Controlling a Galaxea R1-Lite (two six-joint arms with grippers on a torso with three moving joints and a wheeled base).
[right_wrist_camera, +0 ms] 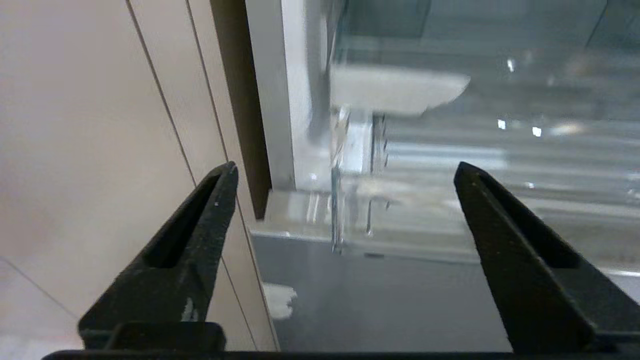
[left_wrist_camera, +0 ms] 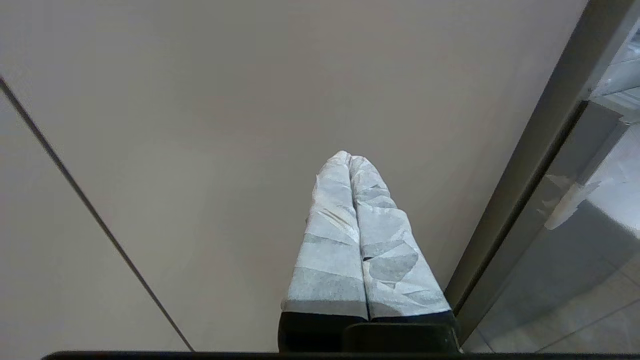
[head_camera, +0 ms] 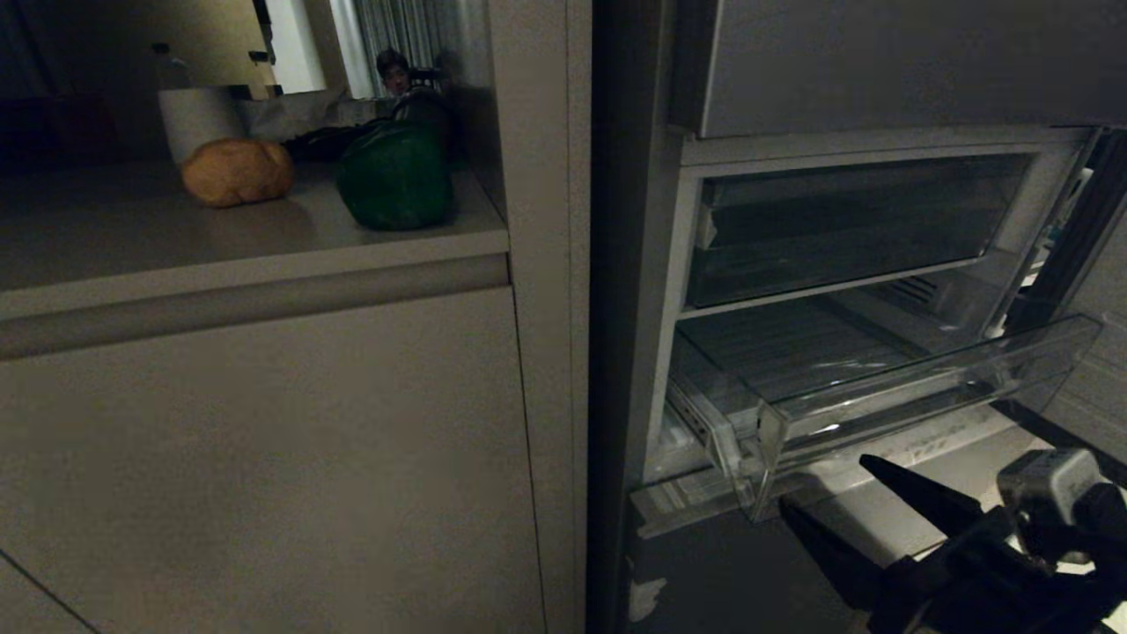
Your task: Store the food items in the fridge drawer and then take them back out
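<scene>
The fridge point(head_camera: 880, 70) is standing beside the cabinet, with one fridge drawer point(head_camera: 880, 387) pulled out and nothing showing inside it. On the table point(head_camera: 176, 238) one potato point(head_camera: 237, 172) is sitting just beside one green pepper point(head_camera: 396, 176), well apart from the drawer. The right gripper point(head_camera: 823, 484) is hovering just below the drawer front, fingers spread wide and holding nothing. The left gripper point(left_wrist_camera: 350, 157) is facing the cabinet door, fingers clenched together. The risk: the right arm could catch the protruding drawer front when swinging toward the table.
</scene>
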